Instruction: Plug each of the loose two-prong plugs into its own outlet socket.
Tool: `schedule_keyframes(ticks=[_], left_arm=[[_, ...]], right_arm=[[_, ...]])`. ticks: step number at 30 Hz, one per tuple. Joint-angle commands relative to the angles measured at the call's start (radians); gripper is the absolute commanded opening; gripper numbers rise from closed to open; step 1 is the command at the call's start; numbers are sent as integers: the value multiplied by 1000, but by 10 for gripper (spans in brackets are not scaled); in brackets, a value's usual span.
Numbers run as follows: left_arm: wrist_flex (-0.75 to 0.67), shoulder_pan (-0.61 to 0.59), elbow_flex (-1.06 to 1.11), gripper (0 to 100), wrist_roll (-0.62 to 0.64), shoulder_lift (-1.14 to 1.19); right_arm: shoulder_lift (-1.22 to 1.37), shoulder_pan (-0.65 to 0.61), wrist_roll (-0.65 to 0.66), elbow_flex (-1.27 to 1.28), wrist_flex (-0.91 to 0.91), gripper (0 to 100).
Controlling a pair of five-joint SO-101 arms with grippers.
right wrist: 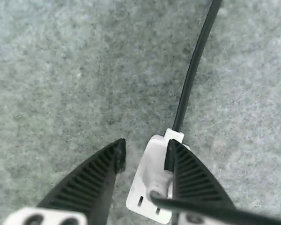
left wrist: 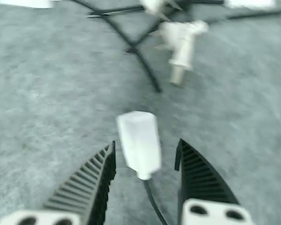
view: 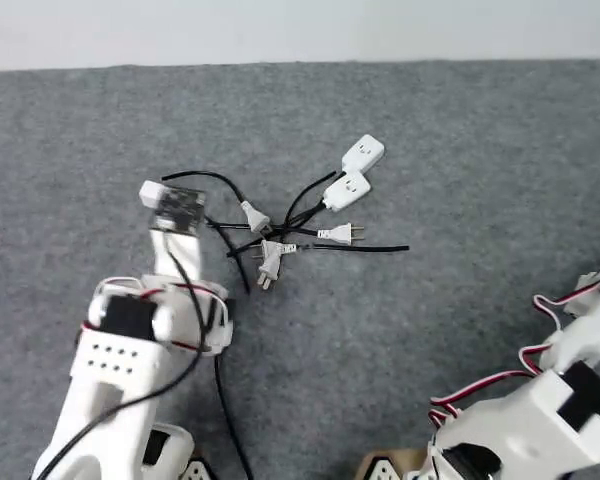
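Left gripper (left wrist: 147, 142): jaws spread, passing above a white outlet socket (left wrist: 138, 136) on the grey mat (left wrist: 47, 103), with no grip on it. A loose plug (left wrist: 180, 44) lies near, just beyond it. Right gripper (right wrist: 145, 141): jaws apart, a second socket (right wrist: 147, 187) against one jaw, unclamped. Step, as judged: moving the left gripper toward the plugs. Next move calls for going on to the bunched plugs, leaving the left socket where it lies.

— Where's everything lying?
— Middle of the table (view: 480, 150), bunched together: left plug (view: 256, 217), right plug (view: 342, 234), front plug (view: 269, 264).
— Sockets?
— Far socket (view: 364, 153) and near socket (view: 346, 190) lie behind-right of them. Left socket (view: 152, 191) lies below the left gripper (left wrist: 146, 142); a fourth socket (right wrist: 150, 192) within the right gripper (right wrist: 146, 141).
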Motion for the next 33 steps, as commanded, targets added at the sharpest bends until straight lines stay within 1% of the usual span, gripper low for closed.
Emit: schedule_keyframes(ticks=[1, 4, 7, 10, 12, 18, 21, 26, 28, 33], left_arm=[[14, 184, 1, 194, -9, -17], [-54, 238, 4, 134, 46, 66], [-175, 235, 4, 63, 58, 224], [-262, 232, -5, 54, 57, 408], [-292, 230, -21, 54, 57, 480], [-298, 229, -24, 55, 57, 485], [-301, 195, -24, 65, 57, 485], [-295, 100, -22, 194, -2, 485], [-298, 89, -12, 197, -8, 482], [-296, 115, -1, 171, -32, 485]], right_arm=[[-7, -16, 21, -6, 12, 139], [-7, -16, 21, -6, 12, 139], [-5, -16, 21, -6, 12, 139], [-5, -15, 21, -6, 12, 139], [-5, -15, 21, -6, 12, 139], [-5, -15, 21, -6, 10, 139], [-5, -16, 21, -6, 8, 139], [-5, -30, 21, -6, 7, 139], [-5, -33, 21, -6, 10, 139], [-13, -33, 21, -6, 13, 139]])
